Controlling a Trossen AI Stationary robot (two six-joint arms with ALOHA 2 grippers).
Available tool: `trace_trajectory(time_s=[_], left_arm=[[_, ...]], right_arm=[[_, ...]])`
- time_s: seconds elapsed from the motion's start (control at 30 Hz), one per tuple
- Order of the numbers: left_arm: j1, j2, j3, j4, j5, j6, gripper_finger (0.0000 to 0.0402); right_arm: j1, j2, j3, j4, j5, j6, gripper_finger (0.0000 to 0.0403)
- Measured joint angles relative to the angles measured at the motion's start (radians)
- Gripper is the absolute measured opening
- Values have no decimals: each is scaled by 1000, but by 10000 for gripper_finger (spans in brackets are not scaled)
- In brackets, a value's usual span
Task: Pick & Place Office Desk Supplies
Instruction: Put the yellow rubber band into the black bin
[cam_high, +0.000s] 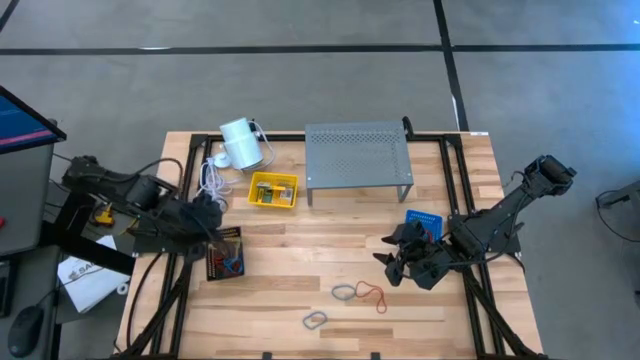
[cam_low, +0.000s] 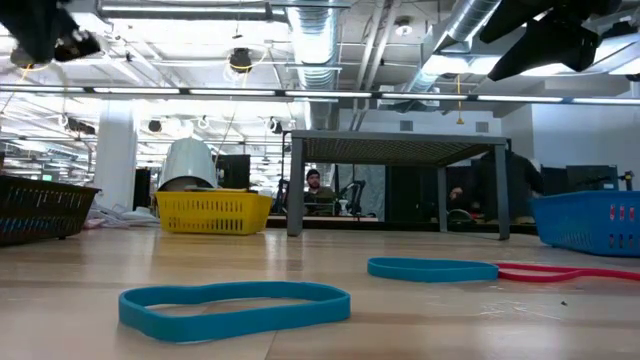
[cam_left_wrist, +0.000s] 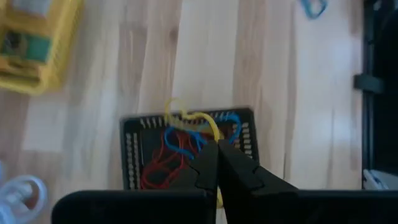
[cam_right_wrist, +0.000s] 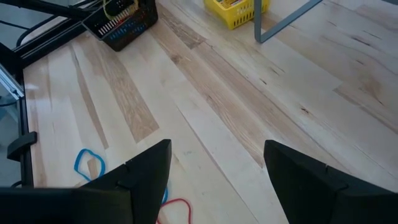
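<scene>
Nearest me I count three loose rubber bands on the table. My right gripper hangs released beside them; my left gripper is clenched over the black basket. Yellow basket, blue basket, and shelf beyond.

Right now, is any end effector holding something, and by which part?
Left end effector, shut above the black basket, pinches a yellow rubber band at one end of its loop. Right end effector is open and empty.
</scene>
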Motion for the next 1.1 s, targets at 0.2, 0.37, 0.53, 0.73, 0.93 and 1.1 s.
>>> trace_trajectory(time_s=[0.2, 0.37, 0.53, 0.73, 0.93, 1.1], left_arm=[[0, 15, -107, 11, 54, -85, 0], [-9, 15, -205, 111, 112, -114, 0], [-18, 15, -270, 196, 156, -113, 0], [-18, 15, -286, 199, 164, -120, 0], [-18, 18, -286, 200, 164, -135, 0], [-18, 47, -286, 200, 164, -138, 0]], right_arm=[[0, 0, 0, 1, 4, 0, 254], [0, 0, 0, 1, 16, 0, 254], [0, 0, 0, 2, 19, 0, 254], [0, 0, 0, 1, 20, 0, 254], [0, 0, 0, 1, 44, 0, 254], [0, 0, 0, 1, 45, 0, 254]])
